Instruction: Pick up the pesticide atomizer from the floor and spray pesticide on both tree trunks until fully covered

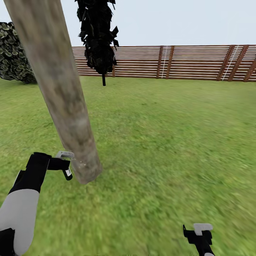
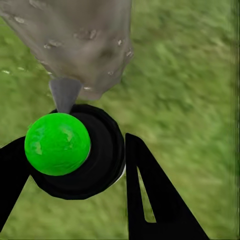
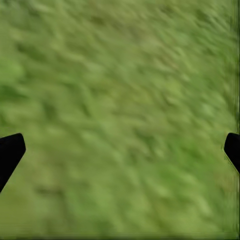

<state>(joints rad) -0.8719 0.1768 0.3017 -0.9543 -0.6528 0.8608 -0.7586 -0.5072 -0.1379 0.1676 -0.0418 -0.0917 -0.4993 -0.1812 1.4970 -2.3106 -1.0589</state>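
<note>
Left wrist view: atomizer (image 2: 75, 155) between fingers (image 2: 160, 200).

Ground surface: green grass lawn (image 1: 160, 142), extending unbroken to the boundary and blurred at close range in both wrist views. Boundary: brown wooden fence (image 1: 185, 62) of horizontal slats with vertical and slanted posts, running across the far edge. Far left: a dense leafy shrub (image 1: 12, 53) beside the fence line. Above the fence: pale grey-blue sky (image 1: 177, 21), with even, diffuse daylight.
</note>
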